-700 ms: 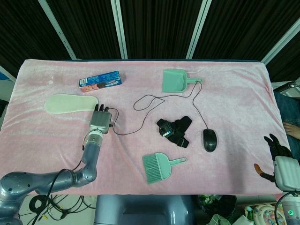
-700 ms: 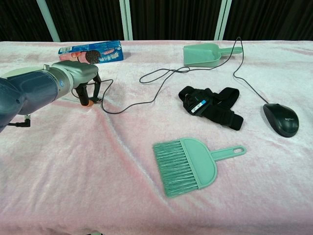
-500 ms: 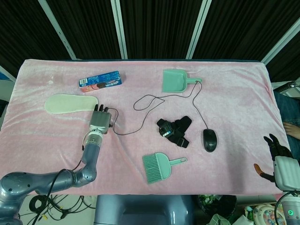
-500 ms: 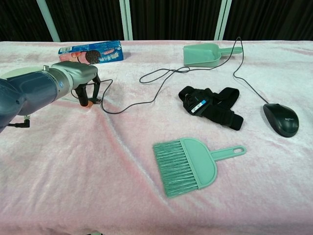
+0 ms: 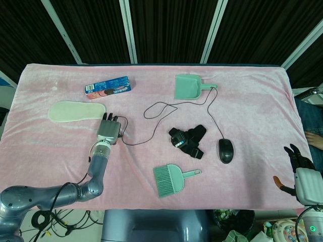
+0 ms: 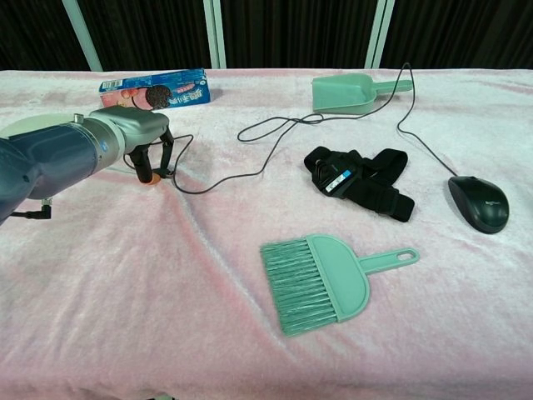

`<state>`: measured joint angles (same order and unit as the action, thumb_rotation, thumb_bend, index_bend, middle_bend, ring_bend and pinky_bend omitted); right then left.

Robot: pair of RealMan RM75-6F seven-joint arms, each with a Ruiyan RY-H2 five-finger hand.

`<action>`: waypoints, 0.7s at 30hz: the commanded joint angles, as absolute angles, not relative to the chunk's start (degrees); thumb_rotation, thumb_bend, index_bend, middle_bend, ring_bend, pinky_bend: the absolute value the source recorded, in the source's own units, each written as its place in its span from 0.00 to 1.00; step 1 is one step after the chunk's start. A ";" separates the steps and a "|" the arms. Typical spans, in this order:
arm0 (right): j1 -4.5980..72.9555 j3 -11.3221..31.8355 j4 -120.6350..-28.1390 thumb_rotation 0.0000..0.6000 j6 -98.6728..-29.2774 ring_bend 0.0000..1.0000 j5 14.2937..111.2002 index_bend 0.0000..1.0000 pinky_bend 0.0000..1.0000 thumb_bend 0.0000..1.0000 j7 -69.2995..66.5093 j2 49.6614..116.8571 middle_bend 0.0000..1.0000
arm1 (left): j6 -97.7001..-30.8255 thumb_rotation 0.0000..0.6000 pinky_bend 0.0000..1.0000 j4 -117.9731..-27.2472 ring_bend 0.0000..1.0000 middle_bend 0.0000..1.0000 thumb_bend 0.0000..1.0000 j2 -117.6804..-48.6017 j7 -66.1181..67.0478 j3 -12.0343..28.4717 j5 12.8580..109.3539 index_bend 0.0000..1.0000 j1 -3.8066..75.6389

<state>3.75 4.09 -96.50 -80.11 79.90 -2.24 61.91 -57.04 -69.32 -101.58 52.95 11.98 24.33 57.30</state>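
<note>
Pink cloth (image 5: pixel 252 101) covers the table | left hand (image 5: pixel 108 130) presses fingers down by the cable (image 5: pixel 151 108) end, just beside the white insole (image 5: pixel 75 111), holding nothing I can see | right hand (image 5: pixel 303 174) hangs off the edge, fingers apart | mouse (image 5: pixel 226 150), brush (image 5: pixel 171 179) lie near

Green dustpan (image 5: pixel 187 86), brush (image 5: pixel 170 180), black strap (image 5: pixel 188 141), biscuit box (image 5: pixel 108 86), all apart on pink cloth (image 5: pixel 252 101).

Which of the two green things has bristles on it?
The green brush near the table's front edge; its fan of bristles sets it apart from the plain, bristle-free green dustpan at the back.
</note>
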 commanded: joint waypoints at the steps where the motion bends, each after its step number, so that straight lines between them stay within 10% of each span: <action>1: 3.75 4.10 -96.51 1.00 -80.12 0.18 79.88 0.12 0.18 0.19 -2.24 61.91 0.04 | -57.03 1.00 0.00 -69.11 0.00 0.15 0.41 -101.75 52.87 11.95 24.52 0.59 57.23; 21: 3.67 4.28 -96.40 1.00 -80.08 0.18 79.52 0.12 0.18 0.19 -3.01 61.71 0.04 | -57.44 1.00 0.00 -75.85 0.00 0.15 0.41 -95.88 52.59 9.63 28.47 0.59 55.04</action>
